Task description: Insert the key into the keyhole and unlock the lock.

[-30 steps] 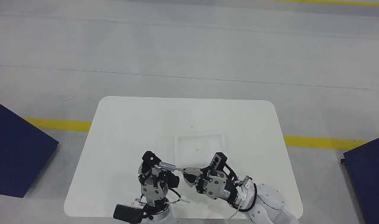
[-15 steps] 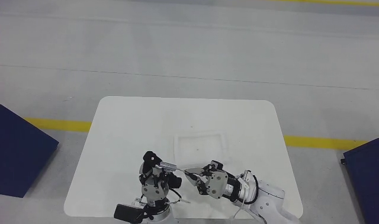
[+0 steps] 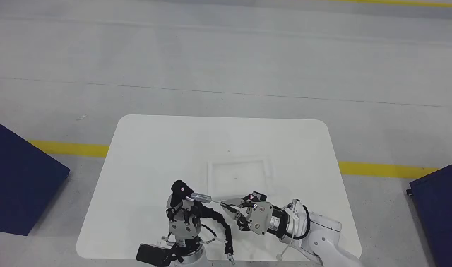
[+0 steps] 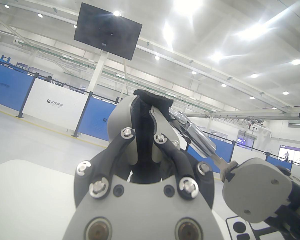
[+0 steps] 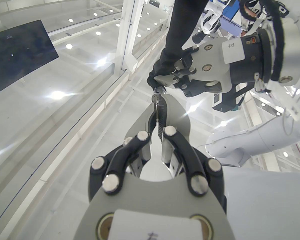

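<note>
High over the table's near edge, my left gripper (image 3: 186, 195) is shut on a silver padlock (image 3: 201, 196), which sticks out sideways from its fingers. In the left wrist view the padlock (image 4: 191, 132) points toward the right gripper, and a key blade (image 4: 216, 161) runs from its end into that gripper's grey fingers (image 4: 255, 188). My right gripper (image 3: 228, 205) is shut on the key head (image 5: 156, 98), close against the left gripper (image 5: 165, 77). The right gripper (image 5: 158, 104) has its pads pressed together on the key.
A shallow white tray (image 3: 240, 162) sits on the white table (image 3: 141, 161) just beyond the two grippers. A black cable (image 3: 220, 232) loops by the arms at the near edge. Dark blue barriers (image 3: 21, 182) stand on the floor to either side.
My right wrist has rolled while holding the key, and its wrist housing has swung slightly away from the table's near edge. The black cable has come into sight. The left gripper and the padlock have stayed put.
</note>
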Robot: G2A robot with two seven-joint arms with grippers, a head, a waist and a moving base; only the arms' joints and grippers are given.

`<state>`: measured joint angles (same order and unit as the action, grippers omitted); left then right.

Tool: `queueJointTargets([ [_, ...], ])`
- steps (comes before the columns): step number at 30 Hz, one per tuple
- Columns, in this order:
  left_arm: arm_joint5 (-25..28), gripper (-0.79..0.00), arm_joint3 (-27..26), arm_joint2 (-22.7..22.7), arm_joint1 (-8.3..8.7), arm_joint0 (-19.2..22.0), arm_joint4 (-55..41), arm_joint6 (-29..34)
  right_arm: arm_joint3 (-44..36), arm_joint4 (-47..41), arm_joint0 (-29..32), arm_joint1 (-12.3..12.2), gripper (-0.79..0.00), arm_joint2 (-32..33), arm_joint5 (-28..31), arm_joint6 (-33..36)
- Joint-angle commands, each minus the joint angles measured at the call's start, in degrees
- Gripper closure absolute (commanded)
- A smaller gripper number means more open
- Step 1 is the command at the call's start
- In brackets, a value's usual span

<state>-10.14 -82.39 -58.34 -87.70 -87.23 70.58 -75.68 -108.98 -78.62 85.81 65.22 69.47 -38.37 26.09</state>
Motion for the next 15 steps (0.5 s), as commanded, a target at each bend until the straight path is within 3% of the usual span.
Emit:
queueJointTargets([
  [1, 0.14, 0.000, -0.07, -0.07, -0.10, -0.09, -0.48, 0.04, -0.36, 2.38, 0.08, -0.09, -0.785, -0.11, 1.04, 0.20],
  [6, 0.46, 0.000, -0.15, -0.25, -0.32, -0.19, -1.18, 0.09, -1.27, 9.27, 0.86, -0.41, -0.785, 0.09, 5.71, 2.30],
  [15, 0.90, 0.000, -0.11, -0.72, -0.64, -0.23, -1.68, 0.30, -3.02, 34.04, 5.64, -1.58, -0.785, 2.97, 27.20, 7.14],
])
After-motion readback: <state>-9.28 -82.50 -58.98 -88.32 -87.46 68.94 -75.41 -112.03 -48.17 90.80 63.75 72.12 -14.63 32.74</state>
